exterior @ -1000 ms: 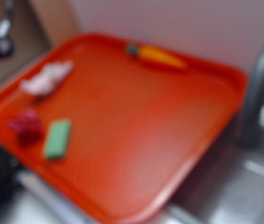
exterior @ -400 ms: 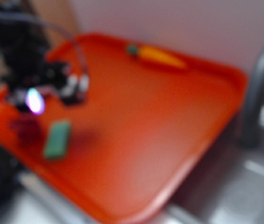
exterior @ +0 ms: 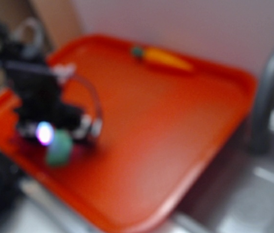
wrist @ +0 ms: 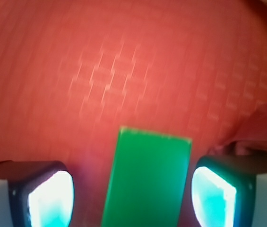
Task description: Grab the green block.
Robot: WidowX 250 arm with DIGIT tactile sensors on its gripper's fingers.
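The green block (wrist: 147, 179) lies flat on the red tray (wrist: 124, 66), directly between my two fingers in the wrist view. My gripper (wrist: 133, 198) is open, with a gap on each side of the block, wider on the left. In the exterior view the black gripper (exterior: 61, 133) hangs low over the tray's front left part, and the block (exterior: 59, 150) pokes out beneath it, partly hidden. The view is blurred.
An orange toy carrot (exterior: 166, 58) lies near the tray's (exterior: 200, 121) far edge. A dark red object (wrist: 258, 137) sits just beyond the right finger. A grey curved post (exterior: 267, 92) stands at the right of the tray.
The arm came into view from the upper left and moved down and forward over the green block. It now hides part of the white cloth and the red object.
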